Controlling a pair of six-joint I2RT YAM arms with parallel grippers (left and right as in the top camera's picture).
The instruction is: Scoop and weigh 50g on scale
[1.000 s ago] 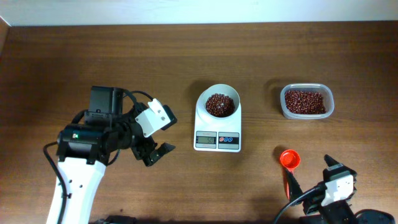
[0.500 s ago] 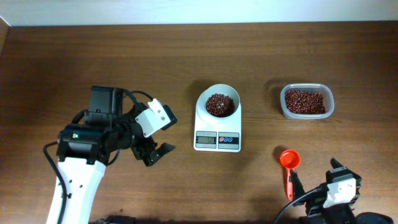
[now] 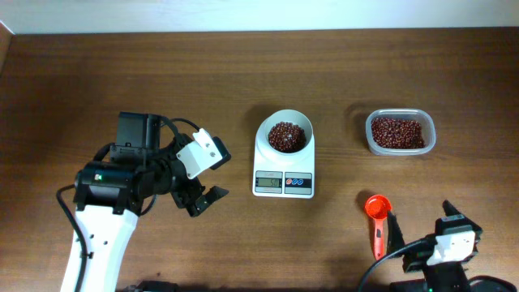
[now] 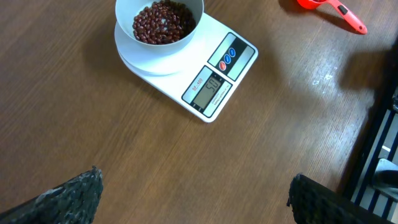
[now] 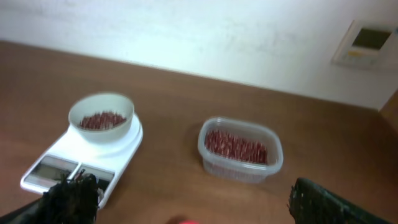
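Note:
The white scale (image 3: 265, 165) stands mid-table, and its round bowl holds a heap of dark reddish-brown beans (image 3: 286, 136). My left gripper (image 3: 203, 197) hovers open to the scale's left with nothing between its fingers. In the left wrist view the scale (image 4: 239, 53) and its beans (image 4: 163, 22) lie ahead of the open left gripper (image 4: 194, 182). My right gripper (image 3: 422, 224) is open and empty at the table's front right, beside the orange scoop (image 3: 377, 212), which lies on the wood. The right wrist view shows the scale (image 5: 59, 155) far ahead of the open right gripper (image 5: 190, 186).
A clear plastic tub (image 3: 370, 139) filled with more beans sits at the right, behind the scoop. It also shows in the right wrist view as the tub (image 5: 239, 169). The left arm's cables and body occupy the front left.
My right gripper has drawn back toward the front right edge, away from the scoop lying on the table. The left arm, scale and tub have not moved.

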